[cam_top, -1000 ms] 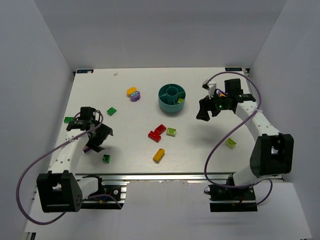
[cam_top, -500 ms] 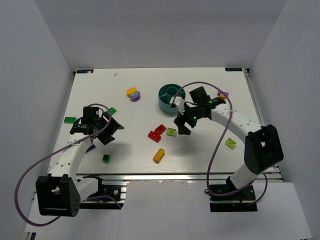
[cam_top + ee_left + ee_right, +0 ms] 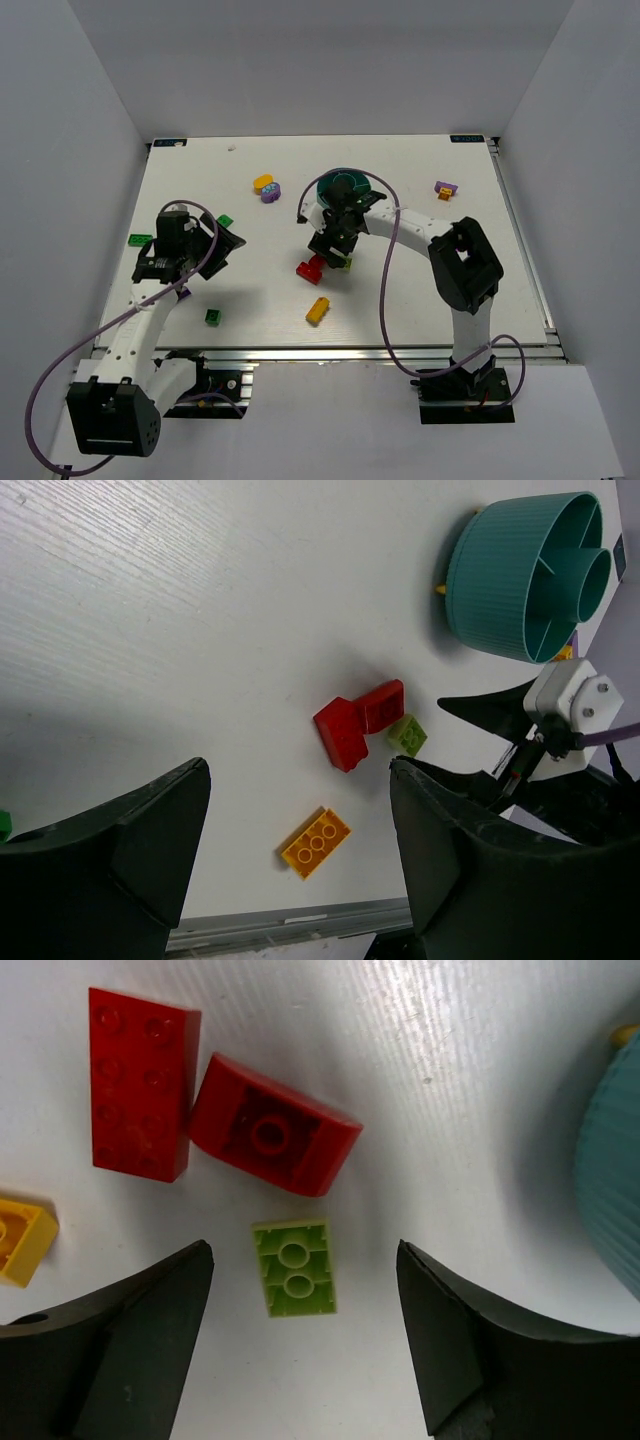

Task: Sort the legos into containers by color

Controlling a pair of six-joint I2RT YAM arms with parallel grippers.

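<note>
Over the counter's (image 3: 420, 290) middle, the right tool (image 3: 330, 250) hangs spread above a lime green brick (image 3: 294, 1267), a long red brick (image 3: 140, 1082) at its upper left, the teal dish (image 3: 505, 585) nearby. At frame left, the left tool (image 3: 222, 243) is spread, empty.

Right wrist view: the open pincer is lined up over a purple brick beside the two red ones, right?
No, it's a lime green brick, not purple, under the open right pincer, beside the two red bricks; the right wrist view shows it.
</note>
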